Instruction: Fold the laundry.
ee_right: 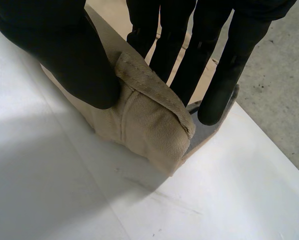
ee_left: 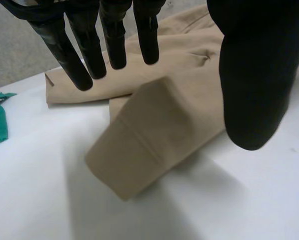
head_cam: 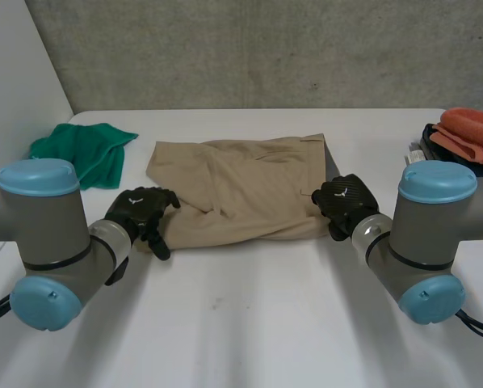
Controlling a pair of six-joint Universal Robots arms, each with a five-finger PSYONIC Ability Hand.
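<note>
tan trousers (head_cam: 241, 190) flat on the table (head_cam: 249, 323), midway between the arms, partly folded, long axis running left to right. leg end toward the left arm, with one leg doubled over and its cuff pointing at the near edge; waist end toward the right arm.

right hand (head_cam: 346, 204) at the near right corner of the trousers, thumb (ee_right: 64, 55) on one side of a raised fold of waistband and fingers (ee_right: 214, 75) on the other, pinching the cloth between them. corner lifted a little off the table there.

left hand (head_cam: 140, 212) at the near left corner, just beside the cuff. fingers (ee_left: 89, 50) straight and spread, thumb well apart from them, nothing held. cuff below and ahead of the fingertips, not visibly touched.

likely next: closing the left hand on the cuff end to match the right, then lifting the near long edge with both hands and carrying it over toward the far edge. each hand nearer its own end, so no reaching across needed.

green cloth (head_cam: 84, 151) bunched at the far left of the table, apart from the trousers. orange cloth (head_cam: 472, 132) at the far right edge, lying on a dark thing (head_cam: 426, 145); cannot tell whether a bin or a tray.
</note>
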